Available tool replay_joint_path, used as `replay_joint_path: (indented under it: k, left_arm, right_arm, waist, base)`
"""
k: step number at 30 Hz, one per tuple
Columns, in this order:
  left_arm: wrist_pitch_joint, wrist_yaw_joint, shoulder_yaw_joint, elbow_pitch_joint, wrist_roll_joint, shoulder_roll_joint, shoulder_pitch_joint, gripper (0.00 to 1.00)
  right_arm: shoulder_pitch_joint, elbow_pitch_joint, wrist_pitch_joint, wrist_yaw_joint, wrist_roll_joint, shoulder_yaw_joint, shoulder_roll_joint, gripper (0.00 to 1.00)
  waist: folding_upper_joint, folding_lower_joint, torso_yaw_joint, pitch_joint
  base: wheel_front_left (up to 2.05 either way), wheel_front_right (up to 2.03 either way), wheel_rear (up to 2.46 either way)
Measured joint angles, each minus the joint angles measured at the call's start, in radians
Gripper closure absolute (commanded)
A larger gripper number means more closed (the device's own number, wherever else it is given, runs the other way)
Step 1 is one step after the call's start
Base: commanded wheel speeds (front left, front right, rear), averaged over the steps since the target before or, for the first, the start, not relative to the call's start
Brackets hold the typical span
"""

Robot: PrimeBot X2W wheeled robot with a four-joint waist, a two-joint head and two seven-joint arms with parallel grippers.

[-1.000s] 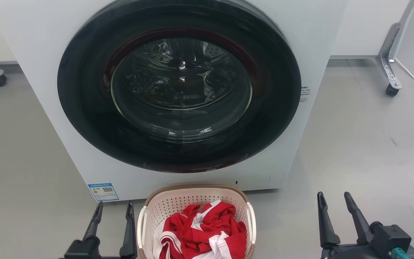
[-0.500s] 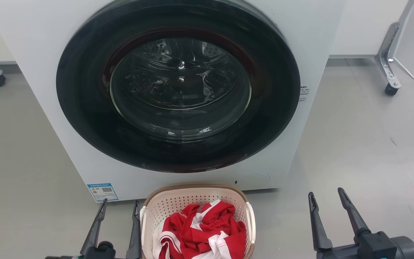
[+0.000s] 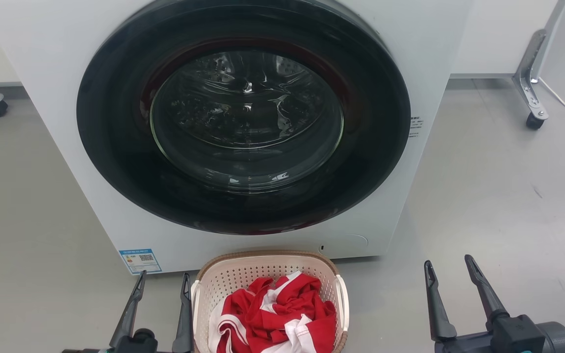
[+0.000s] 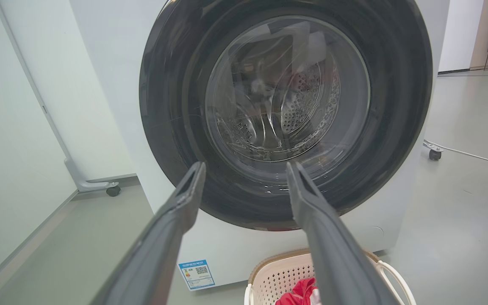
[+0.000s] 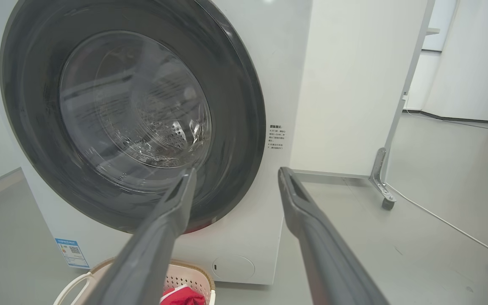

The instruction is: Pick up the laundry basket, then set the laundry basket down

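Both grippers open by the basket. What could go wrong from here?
Tilt: left gripper sits beside the laundry basket, right gripper well clear; an uneven lift may spill the red-and-white clothes. Bump: the basket stands close to the washing machine; swinging forward could hit it.

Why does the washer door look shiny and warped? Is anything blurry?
Head view: sharp; the door shows streaky glass reflections. Left wrist view: the wide lens bulges the door, and the left gripper, close to the camera, looks soft. Right wrist view: the door is stretched into an oval; the right gripper is soft.
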State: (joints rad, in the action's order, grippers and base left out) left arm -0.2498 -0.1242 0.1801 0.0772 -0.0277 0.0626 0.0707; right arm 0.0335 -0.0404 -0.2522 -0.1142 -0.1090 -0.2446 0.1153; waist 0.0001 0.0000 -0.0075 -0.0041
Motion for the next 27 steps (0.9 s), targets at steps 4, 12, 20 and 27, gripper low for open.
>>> replay_joint_path:
  k: [4,12,20,27]
  left_arm:
    - [0.000,0.000,-0.001,0.000,0.000,0.000,0.000,0.00]
    - [0.000,0.000,-0.002,-0.001,0.000,-0.002,0.000,0.00]
    - [0.000,0.000,-0.003,-0.012,0.000,-0.003,0.000,0.00]
    - [0.000,0.000,-0.006,-0.018,-0.006,-0.004,-0.007,0.00]
  right_arm:
    - [0.000,0.001,0.000,0.002,0.000,0.002,0.000,0.00]
    - [0.000,0.001,0.000,0.006,0.000,0.006,-0.002,0.00]
    - [0.006,0.011,0.000,0.009,-0.005,0.020,-0.005,0.00]
    - [-0.005,0.019,0.000,0.024,-0.009,0.034,-0.004,0.00]
  waist:
    - [0.0000,0.0000,0.000,0.001]
    - [0.0000,0.0000,0.000,0.003]
    - [0.0000,0.0000,0.001,0.014]
    - [0.0000,0.0000,0.004,0.061]
  base:
    - [0.00,0.00,0.00]
    - [0.00,0.00,0.00]
    - [0.00,0.00,0.00]
    - [0.00,0.00,0.00]
